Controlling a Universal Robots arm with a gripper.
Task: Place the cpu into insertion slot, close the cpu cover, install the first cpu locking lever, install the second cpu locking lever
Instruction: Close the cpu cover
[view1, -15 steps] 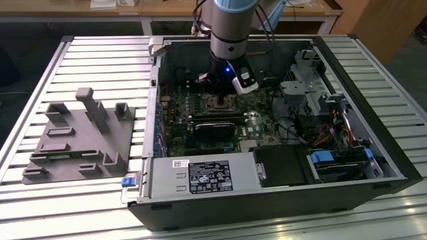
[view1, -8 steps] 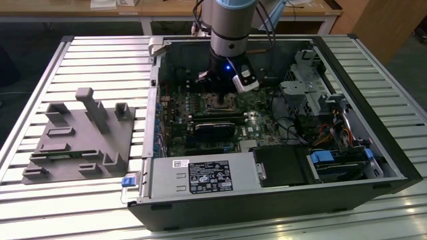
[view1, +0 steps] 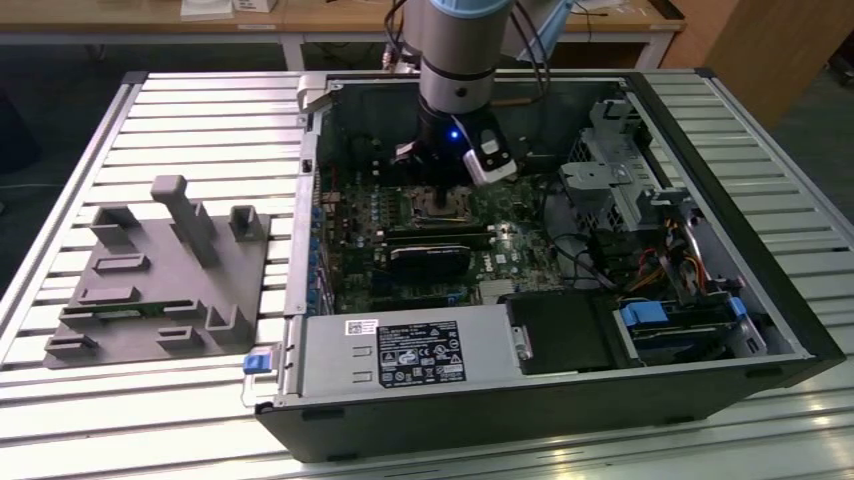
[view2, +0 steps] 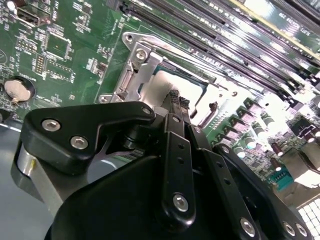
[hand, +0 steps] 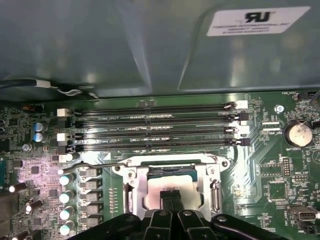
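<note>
On slatted metal desk (view1: 200, 130), in open black PC case (view1: 534, 400): flat silver-grey square cpu (hand: 156, 187) is sitting in silver-rimmed insertion slot (hand: 132, 194), black tool (hand: 170, 196) hanging over it with fingers pressed together, thin wire lever (hand: 92, 164) looking unlatched.

**Exterior view.** Even overhead light falls on the slatted metal table (view1: 200, 110), and its near slats glare white. The inside of the computer case (view1: 534, 410) lies in shade, where a small blue lamp (view1: 455, 131) glows on the arm.

**Second wrist view.** Hard glare washes out the memory slots (view2: 250, 35). The black gripper (view2: 176, 98) reads as a dark mass with dull highlights.

**First wrist view.** The light is dimmer, with a pinkish cast around the capacitors (hand: 65, 180).
</note>
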